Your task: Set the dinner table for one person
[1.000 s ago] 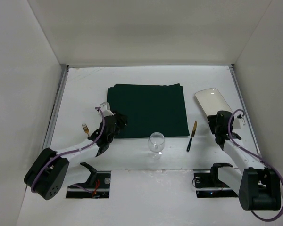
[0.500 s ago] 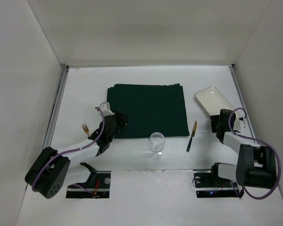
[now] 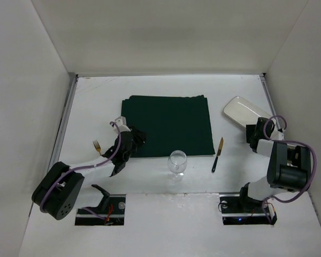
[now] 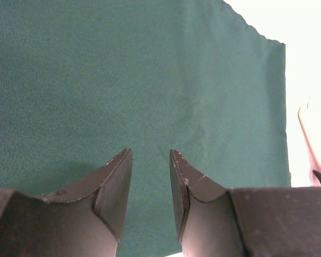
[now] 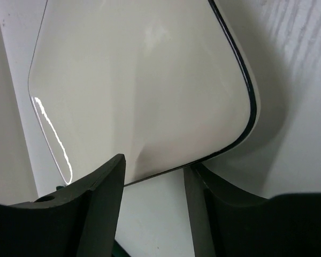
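Left fingers [image 4: 112, 182]: narrowly parted, empty, above dark green rectangular cloth placemat [image 3: 168, 124] corner. Right fingers [image 5: 104, 203]: straddling white rectangular plate [image 5: 139, 80] rim, right of placemat; grip indeterminate.

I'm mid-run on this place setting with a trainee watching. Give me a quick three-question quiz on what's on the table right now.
1. True or false: the wine glass stands on the green placemat.
2. Which item lies on the dinner table just right of the placemat's near right corner? A) spoon B) knife C) chopsticks
3. Fill in: the left tool is poised, jaws apart, over the ____.

Key:
1. False. The glass's foot is on the bare table, just in front of the mat's near edge.
2. B, the knife.
3. Placemat.
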{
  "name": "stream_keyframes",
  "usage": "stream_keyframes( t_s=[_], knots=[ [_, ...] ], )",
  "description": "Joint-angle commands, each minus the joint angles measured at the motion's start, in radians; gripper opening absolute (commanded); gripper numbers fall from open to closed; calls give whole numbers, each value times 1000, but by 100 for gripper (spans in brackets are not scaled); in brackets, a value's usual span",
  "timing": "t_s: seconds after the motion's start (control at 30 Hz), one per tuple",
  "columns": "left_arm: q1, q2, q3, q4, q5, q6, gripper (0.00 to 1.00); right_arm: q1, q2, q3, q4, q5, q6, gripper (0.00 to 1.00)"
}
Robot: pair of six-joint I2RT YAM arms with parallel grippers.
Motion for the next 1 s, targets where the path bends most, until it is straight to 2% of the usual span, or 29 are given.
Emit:
stream_keyframes(
  t_s=[0.0, 0.03, 0.1, 0.2, 0.4, 0.5, 0.53, 0.63, 0.67, 0.83, 0.97],
  knots=[
    [1, 9, -8, 69, -5, -5, 32, -26, 62, 46, 56, -24, 27, 48],
    [4, 15, -8, 72, -5, -6, 32, -34, 81, 59, 56, -34, 36, 42],
    [6, 15, -10, 72, -3, -9, 32, -42, 93, 83, 42, -47, 36, 25],
    [9, 15, -10, 74, -3, -9, 32, -50, 89, 93, 24, -52, 29, 17],
    [14, 7, -16, 75, -3, -12, 33, -56, 43, 39, 18, -70, 0, 18],
    [18, 10, -16, 75, -2, -15, 33, -53, 15, 8, 18, -74, -33, 21],
    [15, 12, -15, 75, 0, -17, 33, -54, 6, -1, 22, -75, -40, 24],
    [14, 30, -10, 75, 0, -19, 33, -63, 1, 5, 21, -83, -50, 42],
    [14, 35, -8, 75, 4, -22, 33, -63, 12, 20, 18, -90, -56, 44],
    [27, 24, -15, 75, 12, -25, 33, -71, 91, 85, 12, -152, -44, 43],
    [38, -5, -24, 75, 11, -22, 33, -71, 118, 108, 5, -169, -39, 37]
  ],
)
